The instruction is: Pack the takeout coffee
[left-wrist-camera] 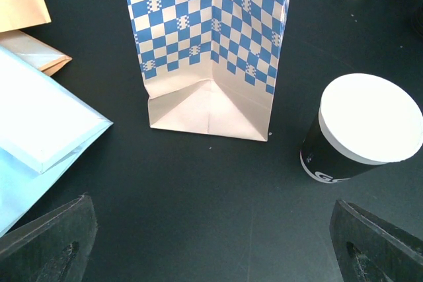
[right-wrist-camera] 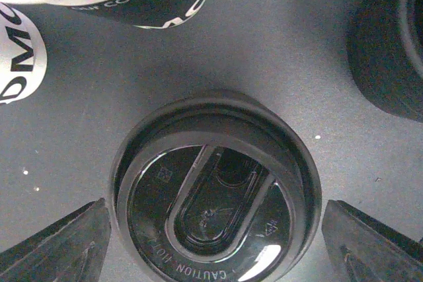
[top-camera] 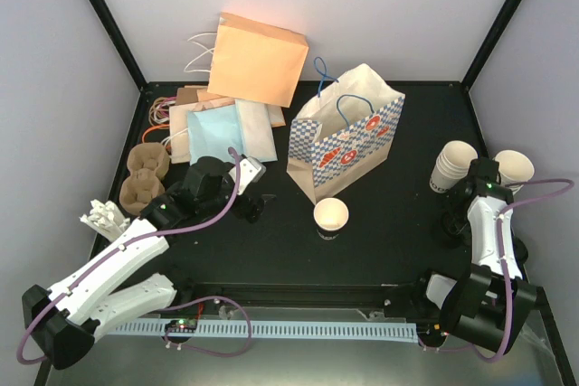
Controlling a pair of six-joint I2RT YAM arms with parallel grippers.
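Note:
The takeout coffee cup (top-camera: 331, 214) stands upright and uncovered on the black table, just in front of the blue-checked paper bag (top-camera: 344, 137). In the left wrist view the cup (left-wrist-camera: 360, 130) has a white rim and a dark printed wall, to the right of the bag's base (left-wrist-camera: 211, 107). My left gripper (top-camera: 251, 206) is open and empty, left of the cup and apart from it; it shows low in the left wrist view (left-wrist-camera: 211, 255). My right gripper (top-camera: 452, 223) is open, its fingers either side of a black plastic lid (right-wrist-camera: 215, 206) at the right.
Two tall stacks of like cups (top-camera: 452, 167) (top-camera: 514, 169) stand at the far right. An orange bag (top-camera: 258, 56), a light-blue bag (top-camera: 213, 133) and brown bags lie at the back left. Brown cup carriers (top-camera: 145, 178) and a white item (top-camera: 104, 217) sit at the left edge.

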